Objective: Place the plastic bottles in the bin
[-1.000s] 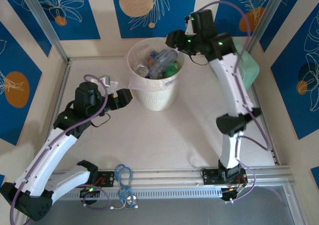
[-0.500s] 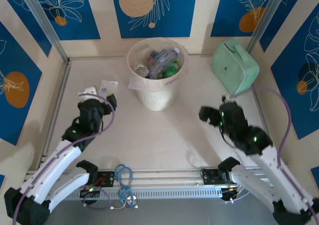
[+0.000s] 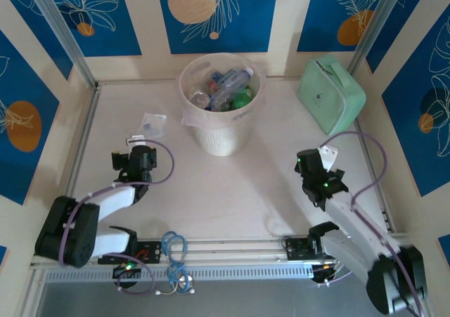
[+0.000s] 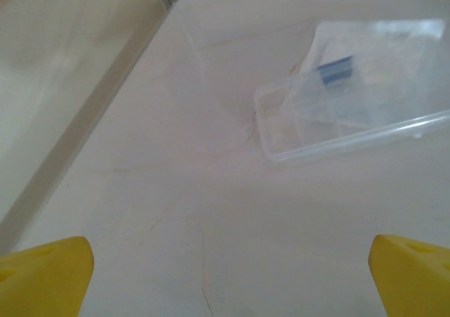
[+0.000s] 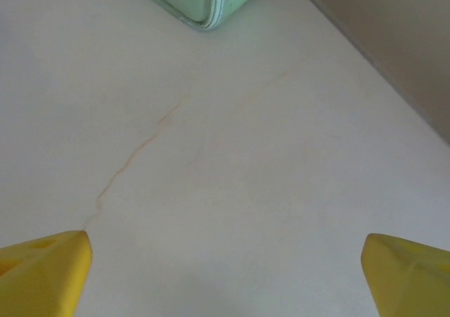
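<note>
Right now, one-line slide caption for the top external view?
Plastic bottles piled in the bin; left claw and right claw open and empty.

Your two arms are built alike: smooth white shells over the long links and chunky black housings at the joints. A purple cable loops free near the wrist of the left arm (image 3: 105,197) and runs back along its link, and the right arm (image 3: 351,218) carries a matching one. Small green lights (image 3: 325,185) glow on the right arm's black wrist housing and down at both bases. On the left gripper (image 4: 228,275) and the right gripper (image 5: 225,271), your fingertips (image 4: 42,275) are bright yellow wedges with blunt, angled ends.
</note>
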`<move>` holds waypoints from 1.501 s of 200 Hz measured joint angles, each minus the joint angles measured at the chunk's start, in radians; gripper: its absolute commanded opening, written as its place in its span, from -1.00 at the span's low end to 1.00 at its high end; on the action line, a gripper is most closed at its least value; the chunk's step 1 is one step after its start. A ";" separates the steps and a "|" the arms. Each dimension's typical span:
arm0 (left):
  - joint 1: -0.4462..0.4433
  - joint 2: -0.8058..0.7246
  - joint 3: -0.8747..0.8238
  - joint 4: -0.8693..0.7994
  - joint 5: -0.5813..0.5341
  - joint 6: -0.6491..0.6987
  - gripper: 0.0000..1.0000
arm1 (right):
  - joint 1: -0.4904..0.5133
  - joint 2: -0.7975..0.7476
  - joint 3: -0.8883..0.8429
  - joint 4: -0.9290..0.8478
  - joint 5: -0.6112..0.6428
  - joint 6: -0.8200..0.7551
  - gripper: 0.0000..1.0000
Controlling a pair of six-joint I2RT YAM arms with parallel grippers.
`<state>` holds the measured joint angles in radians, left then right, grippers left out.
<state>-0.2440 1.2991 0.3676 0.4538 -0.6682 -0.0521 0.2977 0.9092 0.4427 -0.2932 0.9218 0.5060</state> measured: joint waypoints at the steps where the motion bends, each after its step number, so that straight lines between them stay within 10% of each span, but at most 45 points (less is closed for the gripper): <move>1: 0.002 0.004 0.000 0.005 0.002 0.002 1.00 | -0.003 0.012 -0.005 0.024 -0.002 -0.015 0.98; 82: 0.145 0.250 0.015 0.380 0.360 0.055 1.00 | -0.395 0.279 -0.225 0.892 -0.549 -0.254 0.98; 114: 0.151 0.261 -0.003 0.443 0.423 0.055 1.00 | -0.357 0.539 -0.151 1.093 -0.684 -0.291 0.98; 300: 0.151 0.261 -0.006 0.488 0.539 0.088 1.00 | -0.291 0.620 -0.043 1.093 -0.777 -0.370 0.98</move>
<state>-0.0925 1.5600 0.3618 0.9417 -0.1295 0.0357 0.0063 1.5295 0.3996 0.7994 0.1452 0.1364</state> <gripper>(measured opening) 0.999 0.989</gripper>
